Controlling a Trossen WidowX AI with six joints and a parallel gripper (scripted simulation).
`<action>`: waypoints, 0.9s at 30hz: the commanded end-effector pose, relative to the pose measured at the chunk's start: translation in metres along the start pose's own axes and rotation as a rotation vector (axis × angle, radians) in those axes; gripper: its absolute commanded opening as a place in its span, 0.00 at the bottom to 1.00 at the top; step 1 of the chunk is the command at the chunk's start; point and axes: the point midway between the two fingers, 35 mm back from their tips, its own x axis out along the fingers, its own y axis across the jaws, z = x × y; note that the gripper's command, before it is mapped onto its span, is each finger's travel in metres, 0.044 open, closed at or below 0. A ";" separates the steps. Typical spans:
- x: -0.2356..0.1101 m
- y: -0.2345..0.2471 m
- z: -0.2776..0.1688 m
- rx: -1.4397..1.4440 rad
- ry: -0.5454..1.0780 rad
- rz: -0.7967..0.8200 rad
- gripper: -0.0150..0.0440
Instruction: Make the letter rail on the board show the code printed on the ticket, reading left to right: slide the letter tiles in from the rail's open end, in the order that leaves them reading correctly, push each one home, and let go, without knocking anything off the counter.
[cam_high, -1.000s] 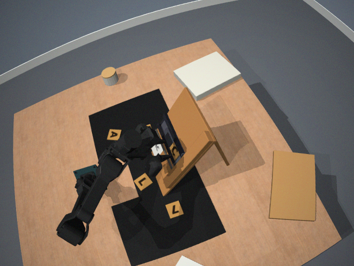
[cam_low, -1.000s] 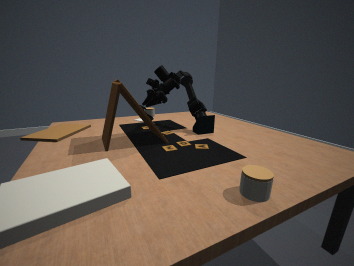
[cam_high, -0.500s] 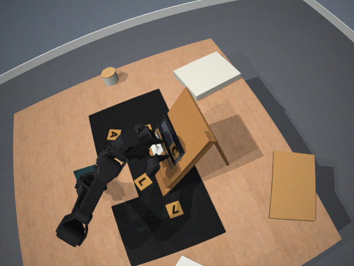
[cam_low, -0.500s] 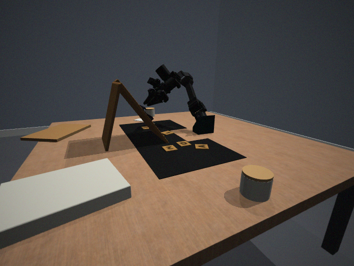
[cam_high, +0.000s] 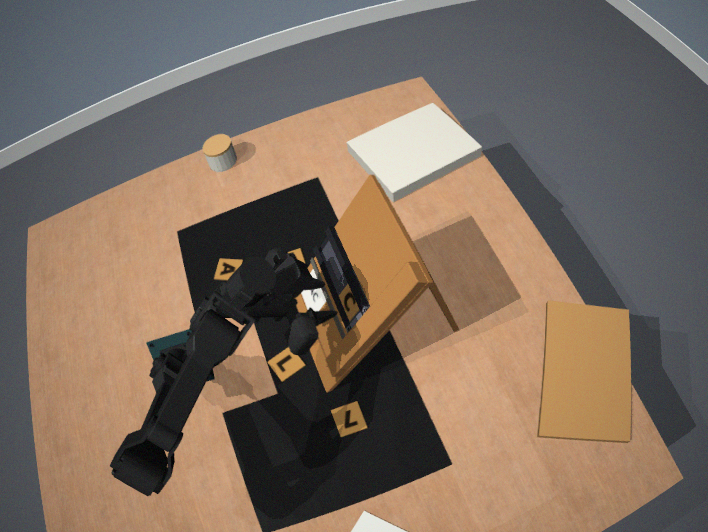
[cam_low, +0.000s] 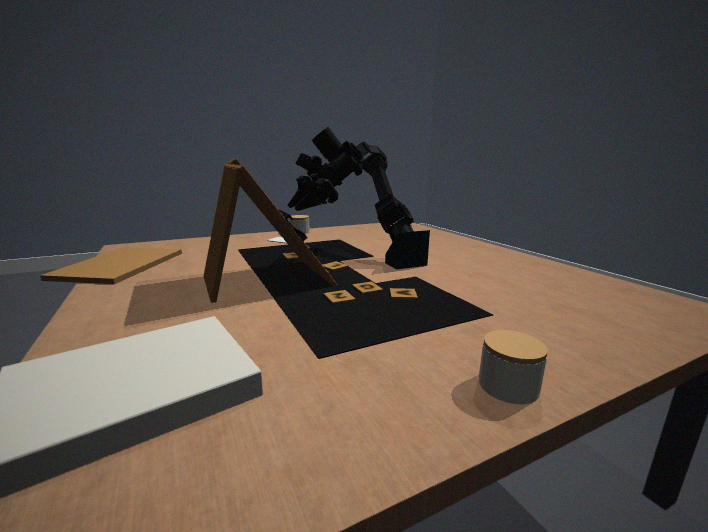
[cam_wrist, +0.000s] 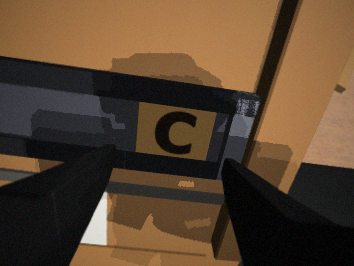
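On the left of the tabletop (cam_high: 103, 297) we see the black arm reaching toward the tilted board (cam_high: 372, 240). Above its elbow lies the A tile (cam_high: 227, 268) on the black mat (cam_high: 251, 228), with a capped grey canister (cam_high: 219, 152) well apart near the far edge. Our pincer (cam_high: 311, 297) hovers just in front of the board with its fingers apart and nothing between them. Below it lie the L tile (cam_high: 286, 362) and another tile (cam_high: 349, 419). In the wrist view the C tile (cam_wrist: 176, 132) sits in the dark letter rail (cam_wrist: 65, 117), close to the rail's right end. Further right are a white slab (cam_high: 414, 148) and a flat tan panel (cam_high: 586, 371).
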 end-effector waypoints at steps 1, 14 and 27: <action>0.000 0.000 0.000 0.000 0.000 0.000 0.67; 0.000 0.000 0.000 0.000 0.000 0.000 0.25; 0.011 0.014 0.007 -0.008 0.121 0.056 0.25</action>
